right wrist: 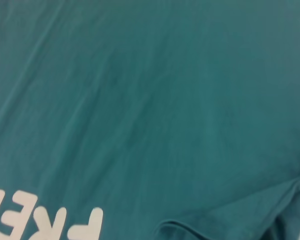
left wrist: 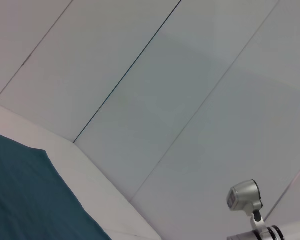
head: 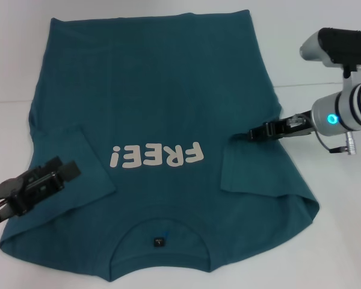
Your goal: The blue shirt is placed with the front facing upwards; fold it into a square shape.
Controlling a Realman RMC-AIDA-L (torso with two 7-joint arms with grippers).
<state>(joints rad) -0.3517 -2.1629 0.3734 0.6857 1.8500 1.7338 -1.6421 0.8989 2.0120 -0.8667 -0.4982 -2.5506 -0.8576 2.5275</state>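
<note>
The blue shirt [head: 162, 120] lies front-up on the white table [head: 325, 241], collar [head: 159, 232] nearest the robot and hem farthest, the white "FREE!" print [head: 156, 156] reading upside down from the head view. Both short sleeves are already turned inward onto the body, so the step in hand is judged to be finishing the sleeve folds before the side or length folds.

Nearest, the left gripper [head: 63, 168] is held high over the folded left sleeve [head: 78, 162], its dark fingers set a narrow way apart with no cloth plainly between them. Farther out, the right gripper [head: 256, 133] reaches in from the right edge to the folded right sleeve [head: 253, 168]; its tip meets the cloth there, but whether it pinches fabric or has let go cannot be told.

To do the step well, each sleeve should lie flat with its crease parallel to the shirt's side seam, and each gripper should lift clear straight upward so the fold is not dragged open.

The left arm's rear is cut off at the frame edge. The left wrist view shows only a shirt corner [left wrist: 30, 200], the wall and the other arm's camera housing [left wrist: 245, 197]; the right wrist view shows cloth and part of the print, no fingers.
</note>
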